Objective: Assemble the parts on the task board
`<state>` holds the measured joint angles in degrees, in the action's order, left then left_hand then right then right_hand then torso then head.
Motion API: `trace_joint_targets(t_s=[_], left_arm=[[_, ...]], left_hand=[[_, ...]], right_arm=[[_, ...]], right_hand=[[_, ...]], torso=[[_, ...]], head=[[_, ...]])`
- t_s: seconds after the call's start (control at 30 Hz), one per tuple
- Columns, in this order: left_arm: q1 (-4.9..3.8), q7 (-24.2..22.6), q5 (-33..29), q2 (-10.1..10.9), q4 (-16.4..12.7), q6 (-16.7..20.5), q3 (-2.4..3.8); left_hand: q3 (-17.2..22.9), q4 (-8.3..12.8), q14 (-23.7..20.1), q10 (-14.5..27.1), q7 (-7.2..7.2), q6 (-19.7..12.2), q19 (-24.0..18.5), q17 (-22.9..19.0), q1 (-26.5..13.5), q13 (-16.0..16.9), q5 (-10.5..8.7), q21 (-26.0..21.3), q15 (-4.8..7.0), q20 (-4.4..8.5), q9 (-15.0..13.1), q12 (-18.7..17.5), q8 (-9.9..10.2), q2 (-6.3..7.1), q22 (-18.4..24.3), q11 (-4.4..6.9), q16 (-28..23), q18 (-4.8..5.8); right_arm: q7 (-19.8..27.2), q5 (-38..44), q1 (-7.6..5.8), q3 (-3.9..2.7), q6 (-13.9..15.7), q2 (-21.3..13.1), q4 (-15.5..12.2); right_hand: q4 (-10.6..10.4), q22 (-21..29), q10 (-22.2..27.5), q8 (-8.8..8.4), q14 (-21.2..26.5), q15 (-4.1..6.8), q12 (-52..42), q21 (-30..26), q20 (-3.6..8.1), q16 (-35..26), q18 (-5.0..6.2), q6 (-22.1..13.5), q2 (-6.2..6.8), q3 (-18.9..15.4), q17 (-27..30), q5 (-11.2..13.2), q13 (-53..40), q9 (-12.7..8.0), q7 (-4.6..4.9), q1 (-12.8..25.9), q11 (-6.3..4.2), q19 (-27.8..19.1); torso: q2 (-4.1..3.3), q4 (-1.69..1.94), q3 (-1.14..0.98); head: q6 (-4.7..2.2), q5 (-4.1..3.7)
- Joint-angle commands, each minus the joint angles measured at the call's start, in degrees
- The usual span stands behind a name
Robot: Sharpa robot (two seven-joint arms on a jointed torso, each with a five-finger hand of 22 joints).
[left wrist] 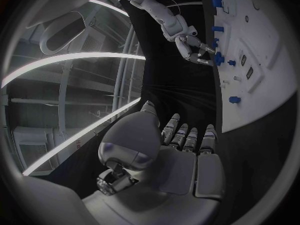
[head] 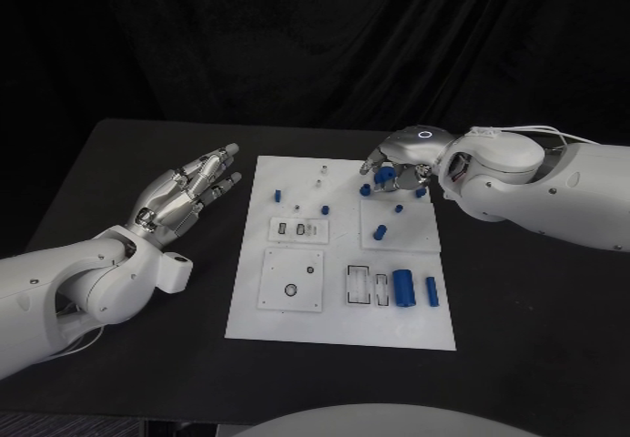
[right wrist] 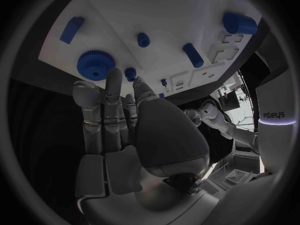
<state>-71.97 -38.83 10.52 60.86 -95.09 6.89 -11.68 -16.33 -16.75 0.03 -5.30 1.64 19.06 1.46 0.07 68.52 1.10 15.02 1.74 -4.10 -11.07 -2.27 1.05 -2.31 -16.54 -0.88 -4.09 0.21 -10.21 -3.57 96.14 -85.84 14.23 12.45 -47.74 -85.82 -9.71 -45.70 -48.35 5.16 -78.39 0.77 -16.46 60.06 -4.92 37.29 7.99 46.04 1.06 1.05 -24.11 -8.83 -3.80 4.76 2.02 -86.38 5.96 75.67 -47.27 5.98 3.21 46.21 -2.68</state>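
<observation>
Both hands empty, apparently, right hand (head: 394, 164) over task board (head: 344, 314).

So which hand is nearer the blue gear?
Right. The right hand has its fingers beside the blue gear at the board's far edge; the left hand hovers off the task board.

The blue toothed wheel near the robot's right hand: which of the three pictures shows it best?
The right wrist view: there the blue gear is large, its teeth plain, lying on the task board just beyond the right hand. In the head view that hand largely covers it. In the left wrist view it is too small to tell for sure.
</observation>
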Motion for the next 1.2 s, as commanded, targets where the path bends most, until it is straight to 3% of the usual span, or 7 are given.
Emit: trace_joint_targets(t_s=[0.03, 0.37, 0.53, 0.77, 1.03, 1.2], left_arm=[[-0.19, -16.14, 0.22, -0.15, 0.05, -1.13, 0.02], [-0.19, -16.08, 0.22, -0.21, 0.35, -1.39, -0.04], [-0.19, -15.96, 0.22, -0.23, 0.53, -1.52, -0.07], [-0.18, -15.80, 0.22, -0.37, 0.77, -1.75, -0.12], [-0.18, -15.60, 0.22, -0.47, 1.03, -1.98, -0.19], [-0.18, -15.48, 0.22, -0.57, 1.28, -2.19, -0.26]], left_hand=[[0.23, -0.04, 0.01, -0.13, 0.12, -0.02, 0.07, -0.06, 0.37, -0.01, 0.38, -0.16, -0.39, -0.35, 0.03, -0.05, 0.06, -0.13, 0.02, -0.45, -0.19, -0.12], [0.48, -0.04, 0.04, -0.19, 0.03, -0.10, 0.08, -0.04, 0.46, 0.00, 0.75, -0.14, -0.61, -0.58, 0.04, -0.04, 0.09, -0.16, 0.01, -0.77, -0.18, -0.14], [0.74, -0.04, 0.05, -0.24, 0.03, -0.17, 0.08, -0.04, 0.58, 0.01, 1.40, -0.13, -0.75, -0.74, 0.05, -0.04, 0.10, -0.14, 0.01, -0.92, -0.17, -0.16], [0.96, -0.01, 0.09, -0.31, 0.01, -0.21, 0.08, -0.02, 0.75, 0.02, 2.04, -0.12, -0.90, -0.85, 0.06, -0.03, 0.10, -0.11, 0.01, -1.14, -0.15, -0.17], [1.34, 0.06, 0.13, -0.37, 0.08, -0.20, 0.11, 0.00, 1.28, 0.03, 3.09, -0.06, -1.09, -0.98, 0.05, -0.02, 0.10, -0.05, -0.02, -1.27, -0.14, -0.18], [1.55, 0.09, 0.13, -0.37, 0.26, -0.07, 0.11, 0.00, 1.58, 0.03, 3.59, -0.05, -1.15, -1.04, 0.03, -0.02, 0.07, -0.05, -0.01, -1.27, -0.14, -0.18]], right_arm=[[-0.51, 0.90, 0.21, -0.04, 0.09, 0.19, 0.19], [-0.04, 0.90, 0.54, -0.04, 0.12, 0.95, 1.27], [0.32, 0.90, 0.89, -0.05, 0.12, 1.72, 2.22], [1.00, 0.91, 1.58, -0.05, 0.51, 3.07, 3.48], [1.76, 0.91, 2.42, -0.05, 0.45, 4.28, 4.67], [2.16, 0.91, 2.71, -0.05, 0.44, 4.65, 5.05]], right_hand=[[-0.07, -0.71, -0.77, -0.03, 0.09, -0.27, 0.26, 0.55, -0.43, 0.50, -0.38, 0.61, 0.13, 0.52, -0.24, -0.16, -0.07, 0.08, 0.19, 0.50, 0.02, 0.15], [0.55, -3.63, -2.47, -0.29, 0.13, -0.37, 1.41, 2.60, -0.57, 1.94, -0.59, 1.06, 0.18, 2.41, -1.84, -4.35, 0.01, 0.21, 0.44, -0.09, -0.06, -0.16], [0.70, -5.33, -3.03, -0.37, 0.16, -0.48, 1.88, 3.77, -0.64, 2.50, -0.80, 1.26, 0.24, 3.32, -2.40, -5.66, 0.01, 0.25, 0.48, -0.25, -0.09, 0.02], [0.62, -8.08, -4.62, -0.13, 0.04, -0.72, 2.31, 5.75, -0.86, 3.62, -1.14, 2.32, 0.53, 4.83, -3.32, -6.79, 0.00, 0.44, 0.75, -0.23, -0.23, 0.51], [0.16, -9.48, -6.41, 0.17, 0.20, -0.86, 2.62, 6.71, -1.05, 4.37, -1.25, 3.64, 1.08, 6.22, -4.00, -6.29, -0.05, 0.69, 1.12, 0.15, -0.41, 0.44], [-0.22, -10.09, -8.63, 1.17, 0.54, -0.77, 2.64, 7.04, -1.09, 4.76, -1.25, 6.18, 1.55, 7.90, -4.44, -6.59, -0.14, 1.42, 1.59, 0.10, -0.69, 0.08]], torso=[[-0.13, 0.02, -0.04], [-0.30, 0.23, 0.01], [-0.33, 0.09, 0.02], [-0.33, 0.19, -0.03], [-0.33, 0.18, -0.07], [-0.39, 0.23, -0.14]], head=[[0.20, -0.22], [0.14, -0.74], [0.12, -0.62], [0.07, -0.81], [0.22, -0.79], [0.37, -0.86]])
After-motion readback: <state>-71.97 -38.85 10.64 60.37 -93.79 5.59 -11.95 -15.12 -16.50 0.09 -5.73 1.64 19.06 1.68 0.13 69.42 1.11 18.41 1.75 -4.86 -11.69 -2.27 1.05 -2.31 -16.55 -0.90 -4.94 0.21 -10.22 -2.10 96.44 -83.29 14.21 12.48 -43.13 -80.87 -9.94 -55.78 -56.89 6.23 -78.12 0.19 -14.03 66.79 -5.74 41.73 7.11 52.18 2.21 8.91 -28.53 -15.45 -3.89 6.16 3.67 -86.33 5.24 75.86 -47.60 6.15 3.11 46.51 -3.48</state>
